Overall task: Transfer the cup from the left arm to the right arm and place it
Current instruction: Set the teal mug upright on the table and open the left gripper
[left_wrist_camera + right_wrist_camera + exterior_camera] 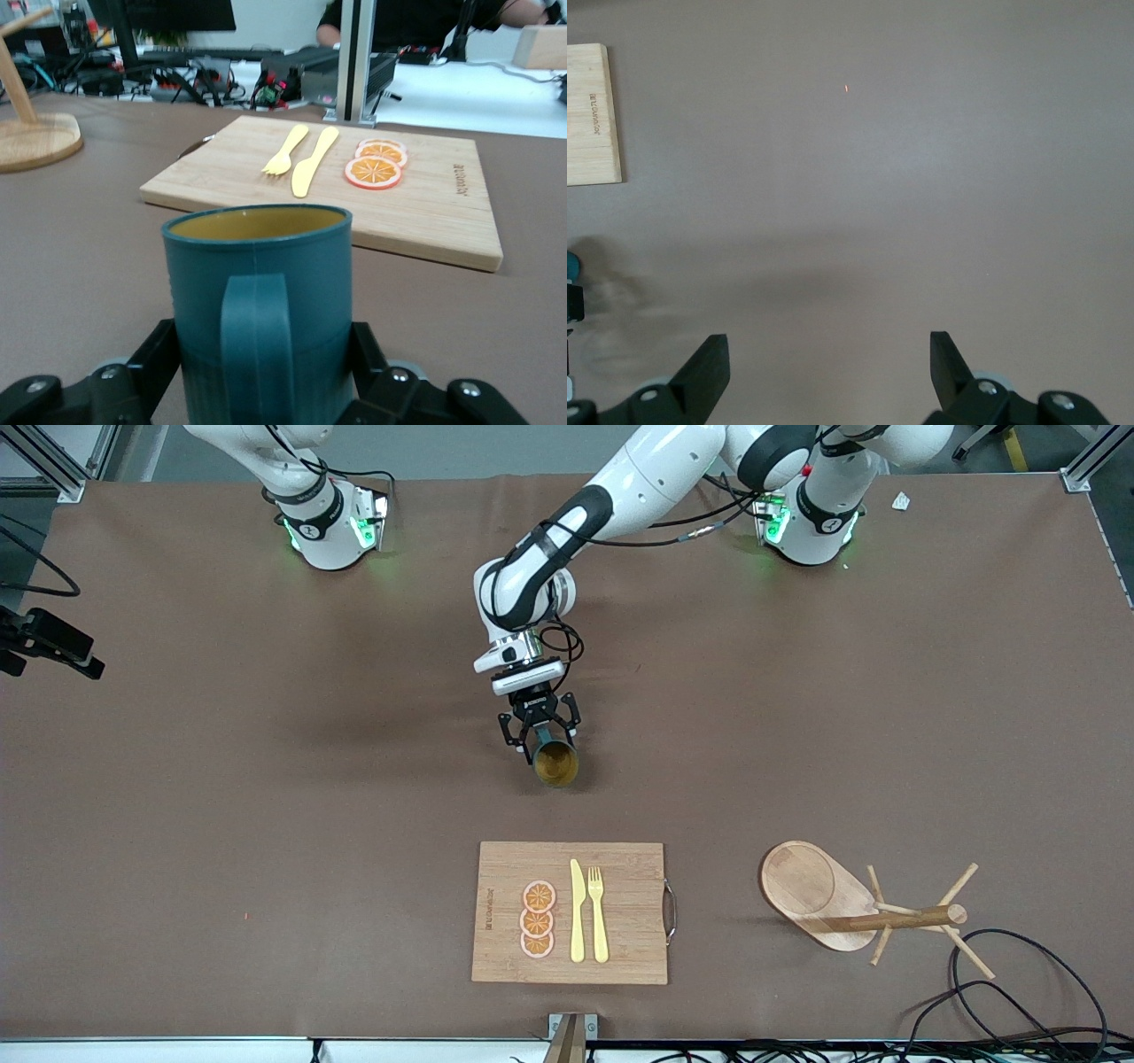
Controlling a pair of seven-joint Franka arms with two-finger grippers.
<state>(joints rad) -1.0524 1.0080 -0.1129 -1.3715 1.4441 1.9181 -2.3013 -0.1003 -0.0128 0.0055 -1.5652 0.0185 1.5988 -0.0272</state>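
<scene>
Here I see the left gripper pinching the teal mug above the table; the right gripper waits, fingers spread.

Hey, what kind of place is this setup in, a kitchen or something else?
Most likely a robotics lab, not a kitchen: two arms bolted to a paper-covered table, aluminium framing, loose cables and monitors at its edge. The left gripper holds the cup above it, near a cutting board with toy food.

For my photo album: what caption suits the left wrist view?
Left gripper holds the cup, handle facing the camera, before a cutting board.
</scene>
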